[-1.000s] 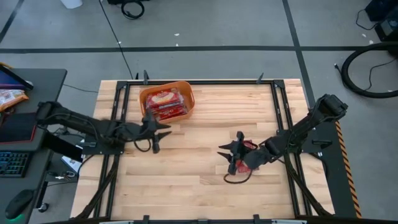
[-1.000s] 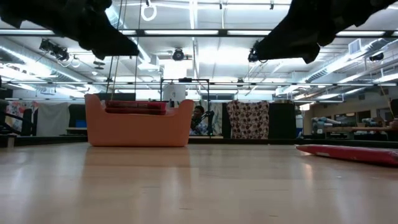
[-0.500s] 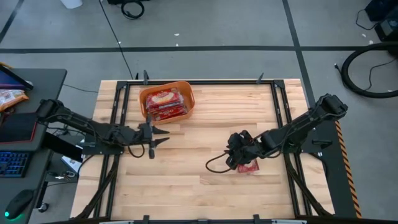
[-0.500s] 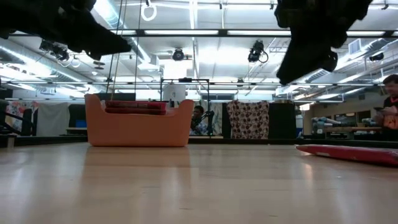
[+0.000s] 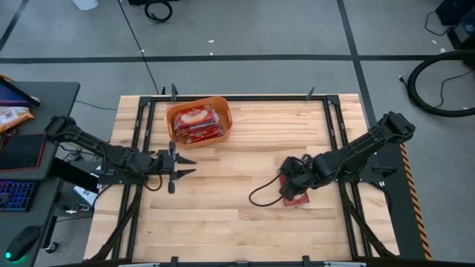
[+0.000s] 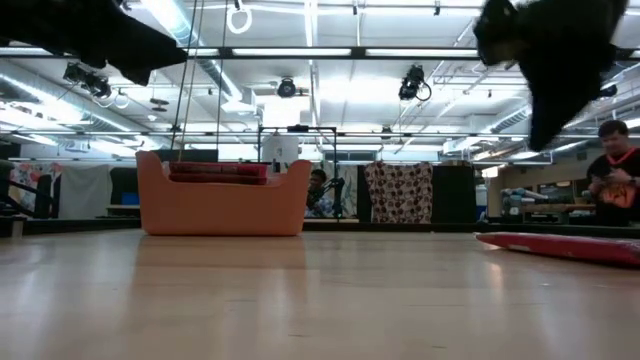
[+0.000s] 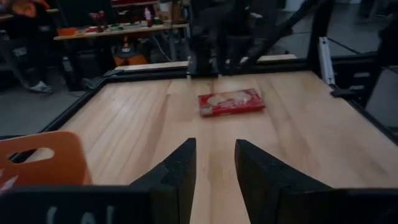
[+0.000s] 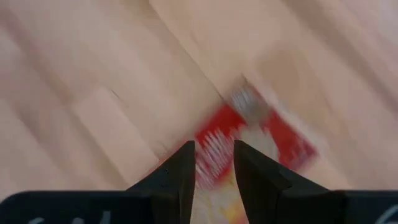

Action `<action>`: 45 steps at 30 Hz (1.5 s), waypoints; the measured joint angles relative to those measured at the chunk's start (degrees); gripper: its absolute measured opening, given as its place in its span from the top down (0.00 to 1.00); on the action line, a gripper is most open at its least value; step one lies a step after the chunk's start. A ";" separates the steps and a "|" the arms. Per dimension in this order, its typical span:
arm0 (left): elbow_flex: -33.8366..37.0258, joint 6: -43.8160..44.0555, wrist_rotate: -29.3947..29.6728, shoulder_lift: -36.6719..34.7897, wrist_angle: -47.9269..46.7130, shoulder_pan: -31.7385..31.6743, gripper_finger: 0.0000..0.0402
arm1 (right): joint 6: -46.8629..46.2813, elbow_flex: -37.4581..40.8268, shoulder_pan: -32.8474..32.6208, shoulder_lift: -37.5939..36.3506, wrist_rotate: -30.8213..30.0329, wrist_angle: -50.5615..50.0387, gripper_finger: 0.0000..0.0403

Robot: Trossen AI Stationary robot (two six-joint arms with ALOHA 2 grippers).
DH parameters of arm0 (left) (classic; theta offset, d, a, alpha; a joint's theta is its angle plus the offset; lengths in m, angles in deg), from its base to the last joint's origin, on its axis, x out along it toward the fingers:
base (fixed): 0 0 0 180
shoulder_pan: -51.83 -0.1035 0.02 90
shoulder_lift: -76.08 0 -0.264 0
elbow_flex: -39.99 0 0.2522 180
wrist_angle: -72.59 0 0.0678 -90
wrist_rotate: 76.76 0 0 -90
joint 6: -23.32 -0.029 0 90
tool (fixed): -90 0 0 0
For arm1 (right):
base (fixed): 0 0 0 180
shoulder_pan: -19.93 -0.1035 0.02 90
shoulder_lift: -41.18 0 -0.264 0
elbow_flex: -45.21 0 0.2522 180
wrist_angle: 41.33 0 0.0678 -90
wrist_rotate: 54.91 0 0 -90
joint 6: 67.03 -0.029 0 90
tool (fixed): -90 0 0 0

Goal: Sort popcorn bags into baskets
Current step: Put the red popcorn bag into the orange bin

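Note:
One red popcorn bag (image 5: 298, 199) lies flat on the table's right half, also seen in the low view (image 6: 560, 246) and the left wrist view (image 7: 231, 102). Other red packets fill the orange basket (image 5: 199, 122) at the far edge, left of centre (image 6: 222, 200). My right gripper (image 5: 288, 184) hangs open over the lone bag, pointing down at it (image 8: 214, 165), well above the table in the low view (image 6: 540, 140). My left gripper (image 5: 178, 166) is open, in the air near the basket, pointing toward the table's right (image 7: 214, 168).
A dark frame rail (image 5: 335, 141) runs along the table's sides. A loop of the right arm's cable (image 5: 260, 199) hangs above the wood beside the bag. Bare wood (image 5: 230, 163) lies between the two grippers. A person (image 6: 615, 170) stands in the room beyond.
My right gripper has swung from pointing toward the table's left to tipping down, drawing toward the right edge until it hangs over the lone bag. My left gripper has pulled back a little toward the left and near edges, away from the basket. The bag has stayed put.

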 joint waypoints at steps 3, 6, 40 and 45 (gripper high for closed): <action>2.77 -0.01 -0.04 0.32 4.78 1.43 0.71 | -3.82 2.65 0.01 0.00 4.17 -2.37 0.72; 7.17 -0.06 -0.02 0.29 11.88 2.08 0.71 | -5.51 5.62 0.11 0.01 9.19 0.09 0.72; 8.23 10.55 2.11 -10.51 3.34 5.47 0.71 | 35.63 -19.32 6.56 22.69 -9.39 5.56 0.72; 8.23 11.15 2.10 -10.50 3.28 5.47 0.71 | 34.28 -20.38 3.29 27.72 -10.97 11.85 0.72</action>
